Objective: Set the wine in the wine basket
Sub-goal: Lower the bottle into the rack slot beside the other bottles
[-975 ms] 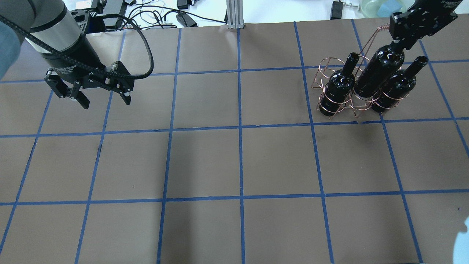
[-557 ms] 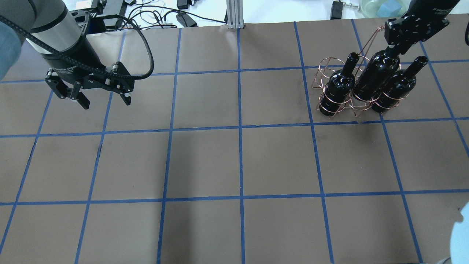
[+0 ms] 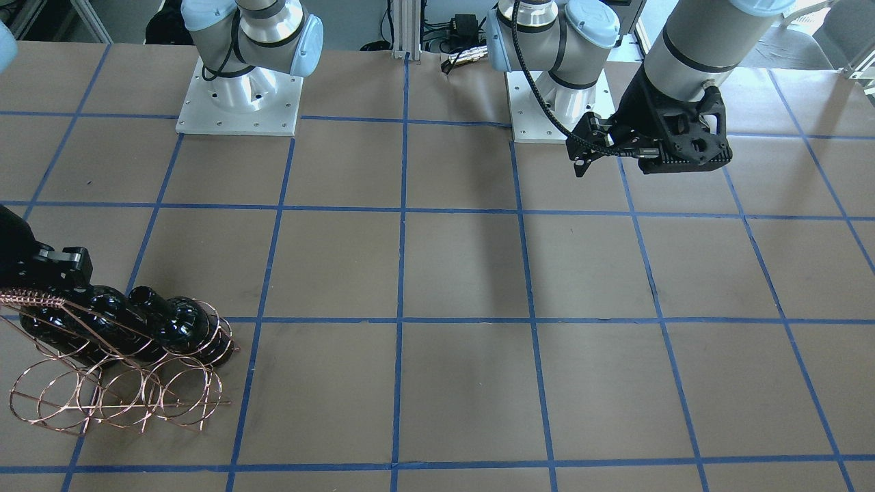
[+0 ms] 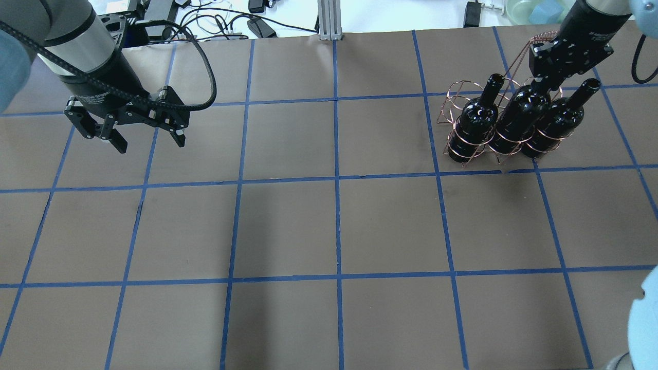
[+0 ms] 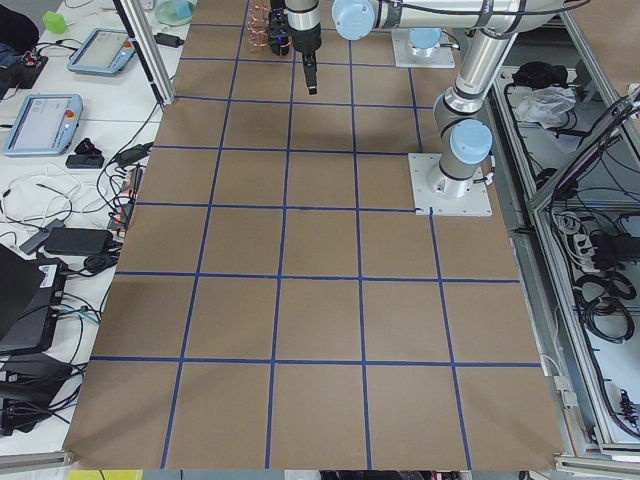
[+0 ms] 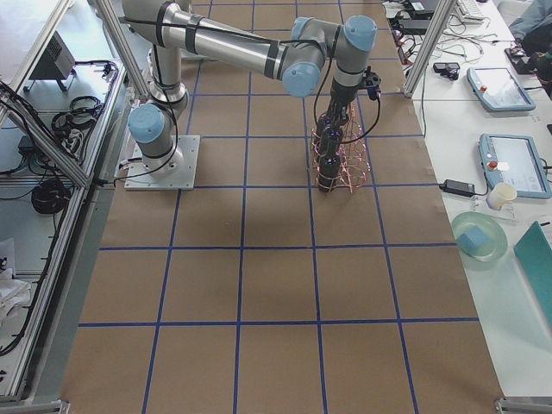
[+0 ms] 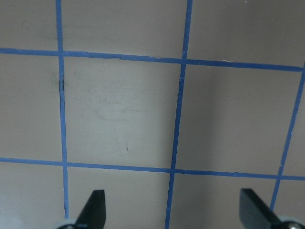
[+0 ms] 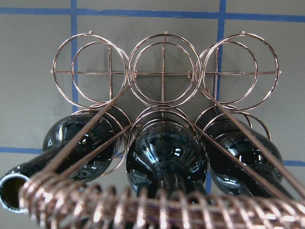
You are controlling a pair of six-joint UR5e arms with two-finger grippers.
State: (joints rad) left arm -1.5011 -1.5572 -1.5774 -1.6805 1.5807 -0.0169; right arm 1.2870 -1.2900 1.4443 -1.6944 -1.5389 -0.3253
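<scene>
Right end effector [image 4: 546, 81] is clamping the neck of the wine [image 4: 519, 115], which is sitting in the wine basket's [image 8: 163, 72] middle hoop between two neighbour bottles [image 4: 475, 123]. Left end effector [image 4: 149, 144] is hovering wide open, empty. Risk: retracting is likely snagging the twisted handle [image 8: 143, 205] and tipping the light rack. Bench [image 4: 339, 226] is wearing brown paper and a blue tape grid, with cables trailing behind.

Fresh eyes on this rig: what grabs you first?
The copper wire basket at the far right of the table in the overhead view, with three glossy black bottles standing neck-up in the row of hoops on the robot's side. The right gripper holds the middle bottle by its neck. The left gripper hangs open above the table's far left.
</scene>
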